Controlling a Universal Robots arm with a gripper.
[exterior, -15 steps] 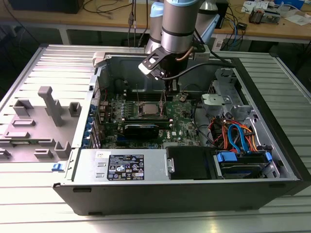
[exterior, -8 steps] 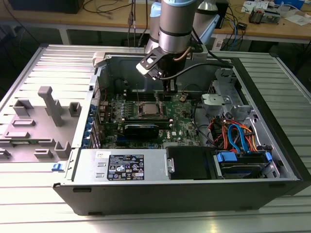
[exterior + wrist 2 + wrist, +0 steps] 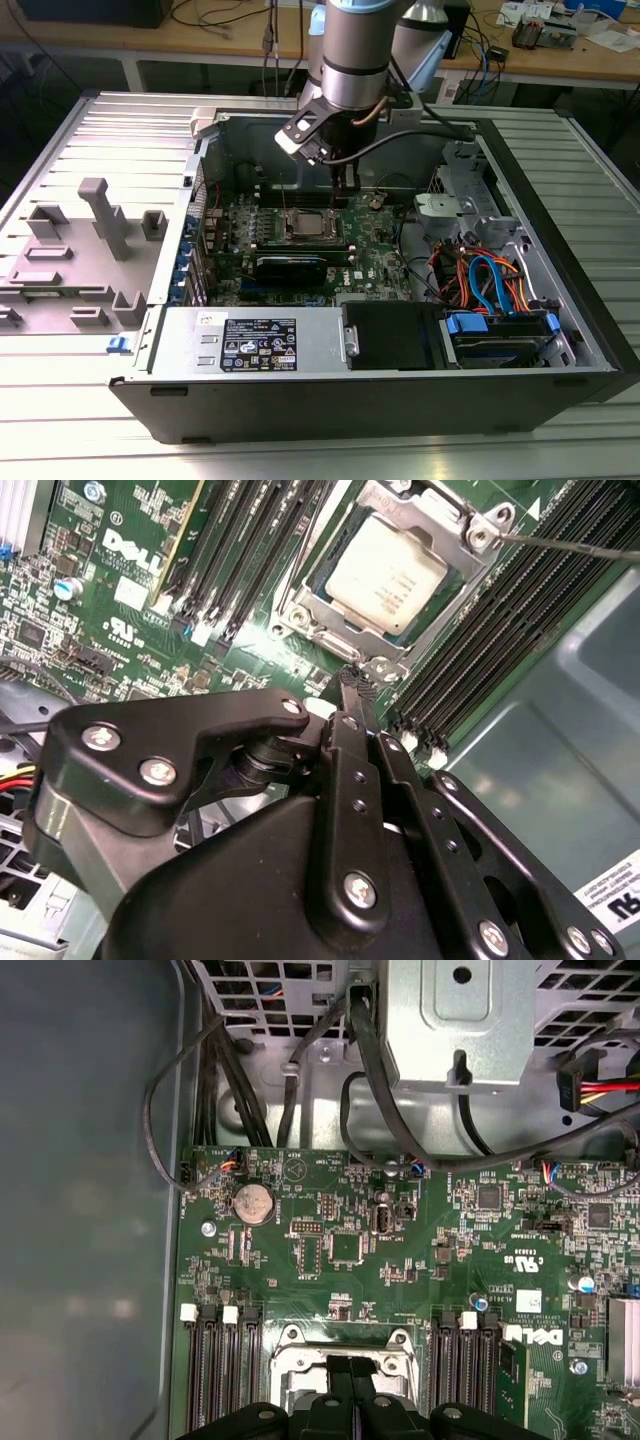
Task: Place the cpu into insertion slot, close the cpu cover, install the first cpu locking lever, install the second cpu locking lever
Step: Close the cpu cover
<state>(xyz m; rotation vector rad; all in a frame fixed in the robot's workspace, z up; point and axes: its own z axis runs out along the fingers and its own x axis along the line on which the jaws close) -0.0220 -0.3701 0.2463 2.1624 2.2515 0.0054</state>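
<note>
gripper: fingers pressed together, nothing seen between them, tips just beside cpu cover edge | cpu: seated in insertion slot, mid-motherboard between memory slots, cover lying flat around it | locking lever: thin rod off cover's corner

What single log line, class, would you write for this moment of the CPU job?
cpu: seated | cpu cover: down around it | gripper: shut, tips beside cover's edge
</note>
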